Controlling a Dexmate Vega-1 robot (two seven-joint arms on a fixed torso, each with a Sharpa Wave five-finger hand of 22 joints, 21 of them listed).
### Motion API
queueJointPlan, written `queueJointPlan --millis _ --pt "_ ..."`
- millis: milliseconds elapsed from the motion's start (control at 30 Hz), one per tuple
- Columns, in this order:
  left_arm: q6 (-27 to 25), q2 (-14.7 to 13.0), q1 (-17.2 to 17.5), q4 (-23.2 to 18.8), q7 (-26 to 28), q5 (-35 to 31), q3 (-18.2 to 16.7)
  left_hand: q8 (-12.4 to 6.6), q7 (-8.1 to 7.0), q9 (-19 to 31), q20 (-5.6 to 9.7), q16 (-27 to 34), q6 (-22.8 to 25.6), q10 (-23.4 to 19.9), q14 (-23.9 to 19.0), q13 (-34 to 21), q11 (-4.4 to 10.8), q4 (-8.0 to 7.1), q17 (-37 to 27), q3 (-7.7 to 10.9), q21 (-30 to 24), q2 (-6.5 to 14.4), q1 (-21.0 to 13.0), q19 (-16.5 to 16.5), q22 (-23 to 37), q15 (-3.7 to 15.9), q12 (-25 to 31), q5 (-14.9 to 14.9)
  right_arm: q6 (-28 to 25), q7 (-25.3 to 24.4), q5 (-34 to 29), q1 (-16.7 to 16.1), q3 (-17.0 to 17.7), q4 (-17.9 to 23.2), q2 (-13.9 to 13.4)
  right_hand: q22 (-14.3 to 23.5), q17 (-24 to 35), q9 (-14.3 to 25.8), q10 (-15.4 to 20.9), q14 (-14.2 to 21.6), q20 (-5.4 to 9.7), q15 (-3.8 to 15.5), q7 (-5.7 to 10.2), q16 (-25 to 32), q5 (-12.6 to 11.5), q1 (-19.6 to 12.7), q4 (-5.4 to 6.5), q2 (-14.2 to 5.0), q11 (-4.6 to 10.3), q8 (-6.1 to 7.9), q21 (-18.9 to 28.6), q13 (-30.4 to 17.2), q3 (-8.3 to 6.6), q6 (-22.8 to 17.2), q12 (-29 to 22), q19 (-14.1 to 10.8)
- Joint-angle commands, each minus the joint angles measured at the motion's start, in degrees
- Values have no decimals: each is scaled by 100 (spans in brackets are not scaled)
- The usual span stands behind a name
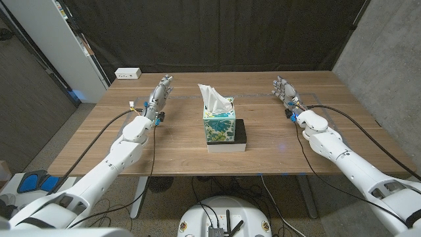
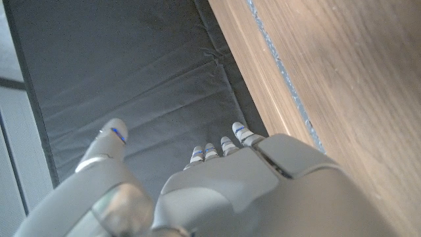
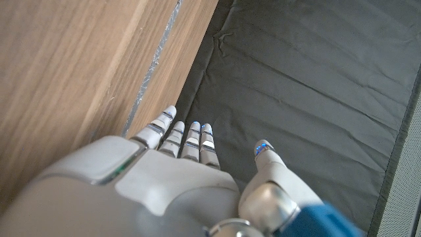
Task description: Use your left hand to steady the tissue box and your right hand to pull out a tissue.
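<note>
The tissue box [image 1: 220,126] stands in the middle of the bench [image 1: 99,141], between the two hands and well apart from each. It sits on a flat base with a black side [image 1: 241,130], which may help it stay put. A white tissue [image 1: 212,97] sticks up out of the top. That is the part made to be pulled, so it is easy to reach from above.

The left hand [image 1: 160,91] is out near the far side of the bench, with the box off to its right. It holds nothing and its fingers [image 2: 210,153] are straight and apart from the thumb. It looks to stand on its edge, not flat. I think it is moving because the job has just started.

The right hand [image 1: 284,88] is the same on the other side, with the box off to its left. It is empty too, with fingers [image 3: 191,137] stretched out toward the dark curtain [image 3: 316,85] behind the bench.

Both arms reach long and straight. I think the left hand must go to the box first, so the box does not lift when the tissue is pulled.
</note>
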State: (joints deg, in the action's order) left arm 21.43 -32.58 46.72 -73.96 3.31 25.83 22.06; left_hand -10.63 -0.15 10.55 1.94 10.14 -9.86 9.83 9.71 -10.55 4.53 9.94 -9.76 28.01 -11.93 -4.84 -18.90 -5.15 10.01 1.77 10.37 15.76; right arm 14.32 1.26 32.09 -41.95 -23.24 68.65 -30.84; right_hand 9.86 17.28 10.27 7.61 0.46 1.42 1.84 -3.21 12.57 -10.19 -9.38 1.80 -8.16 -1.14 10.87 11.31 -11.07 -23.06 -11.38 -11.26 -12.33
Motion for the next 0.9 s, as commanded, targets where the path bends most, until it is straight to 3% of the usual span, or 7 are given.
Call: queueJointPlan --millis 33,167,267,900 --pt "-272 -596 -64 -367 1034 -1855 309 71 309 18 -164 -35 -2624 1882 1480 -39 -354 -3 -35 -551 123 -593 -519 -386 33 -367 -14 487 -10 -82 -25 -57 12 38 -7 17 -14 17 38 34 -51 70 -34 37 -24 -42 -60 0 -15 25 30 -11 3 -45 -35 -20" --pt "-613 -818 -51 -638 1335 -2470 391 115 543 28 -266 -50 -3155 2455 1982 -53 -517 -57 -45 -961 148 -592 -641 -811 50 -549 -17 816 8 -92 -39 -52 4 18 7 16 -30 17 72 67 -73 46 -53 42 -20 -36 -77 37 -43 29 34 -10 20 -60 -46 -36" --pt "-765 -895 -53 -759 1372 -2638 422 146 644 29 -289 -43 -3210 2571 2077 -56 -562 -72 -46 -1069 147 -589 -648 -899 53 -582 -7 890 30 -96 -69 -39 -10 -3 13 16 -38 17 84 77 -81 35 -57 42 -17 -27 -83 58 -45 34 34 -10 33 -79 -48 -41" --pt "-878 -853 7 -817 1259 -2403 388 125 682 23 -222 19 -3144 2496 2055 -59 -541 -116 -46 -1287 82 -563 -628 -864 55 -565 91 1023 26 -153 -133 -2 -38 -36 33 15 -91 16 113 108 -137 -32 -102 28 -11 -18 -140 133 -73 37 31 -10 74 -113 -46 -60"
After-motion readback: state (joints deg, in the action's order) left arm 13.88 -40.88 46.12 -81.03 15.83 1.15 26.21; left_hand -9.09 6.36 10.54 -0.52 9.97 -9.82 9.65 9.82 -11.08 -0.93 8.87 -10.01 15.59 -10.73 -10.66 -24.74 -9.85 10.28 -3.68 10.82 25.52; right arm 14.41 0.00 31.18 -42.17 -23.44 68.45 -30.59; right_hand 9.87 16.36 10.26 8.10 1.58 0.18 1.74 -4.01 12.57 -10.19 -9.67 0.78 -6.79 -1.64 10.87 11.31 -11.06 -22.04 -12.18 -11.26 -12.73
